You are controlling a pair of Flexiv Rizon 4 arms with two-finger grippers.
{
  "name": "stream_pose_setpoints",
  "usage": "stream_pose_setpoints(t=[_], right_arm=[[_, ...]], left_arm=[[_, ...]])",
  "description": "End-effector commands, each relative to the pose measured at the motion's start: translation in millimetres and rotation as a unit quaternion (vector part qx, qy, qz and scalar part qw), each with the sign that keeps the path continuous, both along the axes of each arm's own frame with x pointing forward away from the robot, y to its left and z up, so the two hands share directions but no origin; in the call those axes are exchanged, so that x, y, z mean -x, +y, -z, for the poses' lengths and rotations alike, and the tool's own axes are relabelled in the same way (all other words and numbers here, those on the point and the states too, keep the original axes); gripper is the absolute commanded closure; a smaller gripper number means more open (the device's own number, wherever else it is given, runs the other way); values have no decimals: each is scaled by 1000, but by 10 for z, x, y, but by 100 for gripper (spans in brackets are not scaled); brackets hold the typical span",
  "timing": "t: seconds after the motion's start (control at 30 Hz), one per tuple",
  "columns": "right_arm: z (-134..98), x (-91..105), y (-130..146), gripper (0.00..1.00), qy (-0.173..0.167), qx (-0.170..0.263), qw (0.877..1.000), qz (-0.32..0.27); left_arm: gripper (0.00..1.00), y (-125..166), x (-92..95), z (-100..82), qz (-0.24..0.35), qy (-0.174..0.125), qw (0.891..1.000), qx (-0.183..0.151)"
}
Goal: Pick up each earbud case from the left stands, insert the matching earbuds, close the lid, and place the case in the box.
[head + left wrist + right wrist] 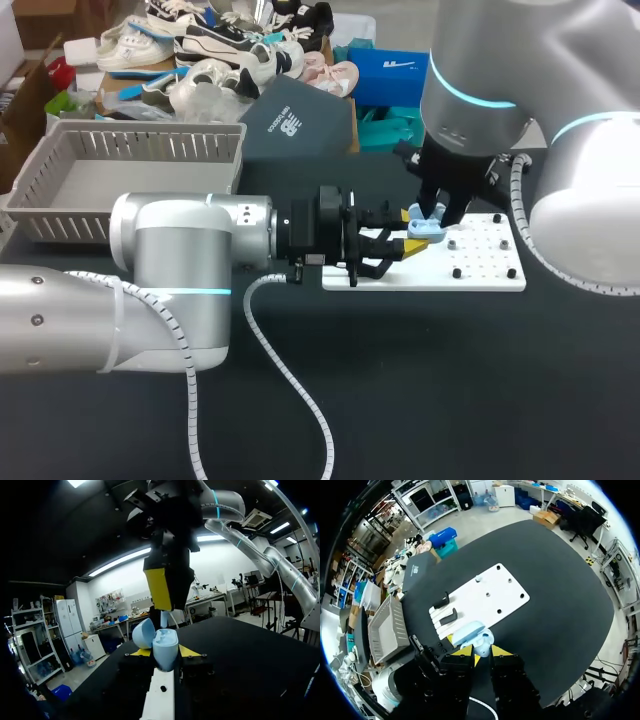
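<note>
1. Two arms meet over the white board (485, 275). The left gripper (164, 652) is clamped on the light-blue earbud case (165, 649), with a yellow tip pressed to each side.
2. The case is held over the board with its lid (143, 632) swung open (tipped off to one side).
3. The right gripper (437, 214) hangs directly above the open case, pointing down. Whether it grips anything cannot be told.
4. Two black stands (449, 616) sit on the board, near the case.
5. One grey basket (60, 160) lies well apart, at the table's far left.
</note>
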State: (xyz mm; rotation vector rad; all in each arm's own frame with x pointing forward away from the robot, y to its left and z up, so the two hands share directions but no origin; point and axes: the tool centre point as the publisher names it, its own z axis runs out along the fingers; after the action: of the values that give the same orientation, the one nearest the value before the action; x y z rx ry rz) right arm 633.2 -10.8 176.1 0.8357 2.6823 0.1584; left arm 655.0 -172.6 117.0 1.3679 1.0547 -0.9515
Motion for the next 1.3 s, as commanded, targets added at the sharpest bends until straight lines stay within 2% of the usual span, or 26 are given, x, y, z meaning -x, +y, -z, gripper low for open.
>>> stream_pose_setpoints(t=[0.03,1.3], right_arm=[[0,3,3,100,-1,1,1000,1],[145,-18,-9,100,6,-8,1000,-1]], left_arm=[[100,-1,4,9,-1,-1,1000,2],[100,-1,4,9,-1,-1,1000,2]])
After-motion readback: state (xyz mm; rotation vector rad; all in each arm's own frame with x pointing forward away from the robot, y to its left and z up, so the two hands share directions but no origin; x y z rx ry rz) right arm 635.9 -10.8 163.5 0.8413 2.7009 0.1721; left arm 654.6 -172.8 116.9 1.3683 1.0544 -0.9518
